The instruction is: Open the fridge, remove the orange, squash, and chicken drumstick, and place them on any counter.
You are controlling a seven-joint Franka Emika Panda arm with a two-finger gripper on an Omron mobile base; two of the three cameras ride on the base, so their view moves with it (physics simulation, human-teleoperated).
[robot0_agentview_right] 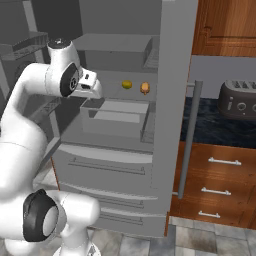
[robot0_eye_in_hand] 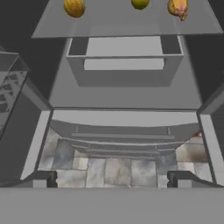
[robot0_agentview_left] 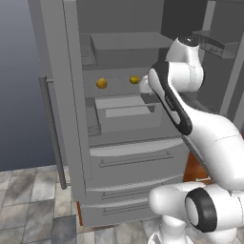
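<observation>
Fridge doors both swung wide, so the opening step reads as done; retrieval step in hand, nothing yet lifted. Three food pieces seen in a row on the middle shelf along the top edge of the hand view: a ribbed orange-yellow piece at upper left, taken as the squash; a greenish-yellow piece at top centre, taken as the orange; a golden-brown tapering piece at upper right, the chicken drumstick. In the left base view, squash at centre left of the frame and orange just beside the forearm, drumstick hidden behind the arm. In the right base view, orange and drumstick side by side right of centre. Claw released, tips spread wide at the bottom corners of the hand view, nothing between them; hand aimed down past the inner bin toward the lower drawers and floor tiles, well below the shelf line. Bench visible at the right of the right base view, dark glossy strip under a toaster, beyond the open right door. Next move, as judged: raise and tilt the hand so one piece comes to frame centre, advance over the shelf, straddle it with the open tips, then close. Drumstick nearest the right door and bench, perhaps the easiest first pick. Risk: forearm close to the shelf front and door bins during the reach.
</observation>
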